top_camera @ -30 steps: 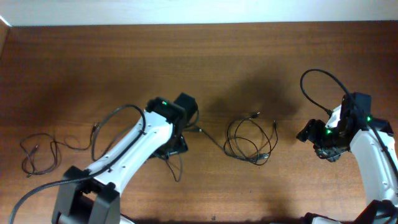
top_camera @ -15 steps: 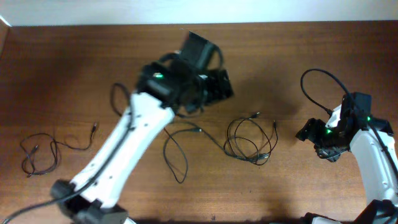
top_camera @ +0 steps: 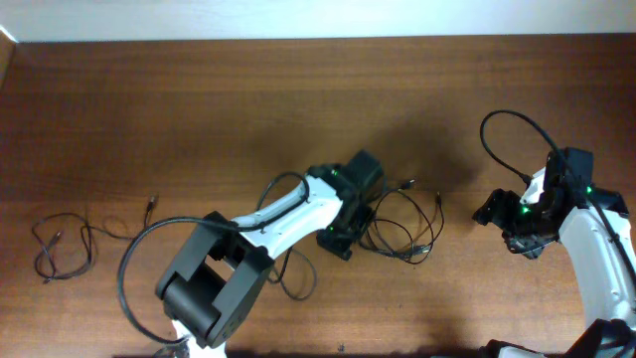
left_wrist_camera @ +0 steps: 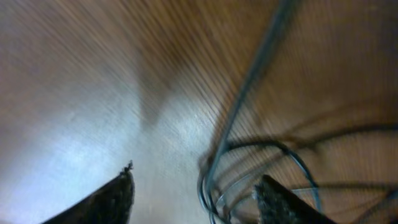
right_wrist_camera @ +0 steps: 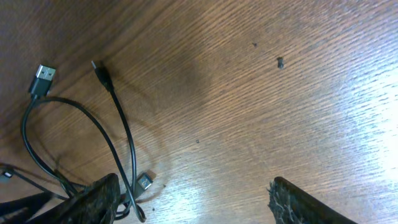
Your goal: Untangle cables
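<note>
A coil of thin black cables (top_camera: 402, 227) lies at the table's middle, with plugs near its top. My left gripper (top_camera: 341, 239) is open at the coil's left edge; in the blurred left wrist view cable loops (left_wrist_camera: 217, 180) run between its fingertips (left_wrist_camera: 196, 200). One cable (top_camera: 290, 270) trails under the left arm. A separate cable (top_camera: 62, 244) lies at the far left. My right gripper (top_camera: 500, 213) is open and empty to the right of the coil; its wrist view shows its fingertips (right_wrist_camera: 196, 200) over bare wood, with a USB plug (right_wrist_camera: 42, 79) and cable ends (right_wrist_camera: 118, 124) on the left.
The wooden table (top_camera: 199, 109) runs to a pale wall edge at the back. The thick black arm cable (top_camera: 512, 129) arches above the right arm. The left arm's own cable (top_camera: 139, 259) loops over the table at the left.
The left arm went from the loose cable at centre-left, swung up toward the back, and has now come down at the coil's left edge. The right arm has not moved.
</note>
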`<state>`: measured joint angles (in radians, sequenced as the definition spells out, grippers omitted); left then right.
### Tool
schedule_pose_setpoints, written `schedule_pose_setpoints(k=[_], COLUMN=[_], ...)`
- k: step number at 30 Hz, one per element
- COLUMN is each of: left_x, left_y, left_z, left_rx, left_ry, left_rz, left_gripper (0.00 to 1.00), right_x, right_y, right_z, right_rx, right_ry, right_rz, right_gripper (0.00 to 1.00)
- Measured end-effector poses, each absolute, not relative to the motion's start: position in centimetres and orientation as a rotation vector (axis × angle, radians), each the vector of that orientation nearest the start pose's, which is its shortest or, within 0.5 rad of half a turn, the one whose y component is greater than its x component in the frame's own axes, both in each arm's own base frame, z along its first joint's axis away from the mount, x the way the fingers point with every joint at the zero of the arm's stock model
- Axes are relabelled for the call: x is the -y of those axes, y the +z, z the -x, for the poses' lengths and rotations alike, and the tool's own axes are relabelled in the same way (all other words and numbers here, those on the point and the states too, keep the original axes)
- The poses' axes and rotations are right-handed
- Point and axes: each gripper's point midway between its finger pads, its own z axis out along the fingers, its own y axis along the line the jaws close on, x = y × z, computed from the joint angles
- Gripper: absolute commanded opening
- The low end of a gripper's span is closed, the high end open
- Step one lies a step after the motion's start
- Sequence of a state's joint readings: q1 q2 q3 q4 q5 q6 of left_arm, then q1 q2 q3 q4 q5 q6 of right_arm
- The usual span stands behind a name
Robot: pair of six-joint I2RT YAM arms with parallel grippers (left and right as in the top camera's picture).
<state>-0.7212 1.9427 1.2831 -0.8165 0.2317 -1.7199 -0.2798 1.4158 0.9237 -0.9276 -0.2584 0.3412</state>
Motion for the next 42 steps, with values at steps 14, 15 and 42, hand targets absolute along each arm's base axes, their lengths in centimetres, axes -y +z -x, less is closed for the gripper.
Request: schedule_pose_setpoints(k=[14,15,42], left_x=[25.9,25.9,24.6], left_y=[-0.1,-0.1,4.0], left_z=[-26.4,-26.6,-29.1], left_rx=[-2.723,-2.711,-2.653], left_ry=[-0.259,-0.259,-0.392], left_rz=[1.663,1.653,1.496], left_gripper=[0.03,0.0,0.0], right_x=[2.9,2.9,-9.5], right_y=[7.4,7.4,3.9], right_z=[-26.2,-26.1,-25.4], right_rx=[-2.841,-2.842,-2.71], right_ry=[0.393,0.393,1.117], right_rz=[-0.882,-0.882,-0.404], right_gripper=[0.78,0.78,0.5])
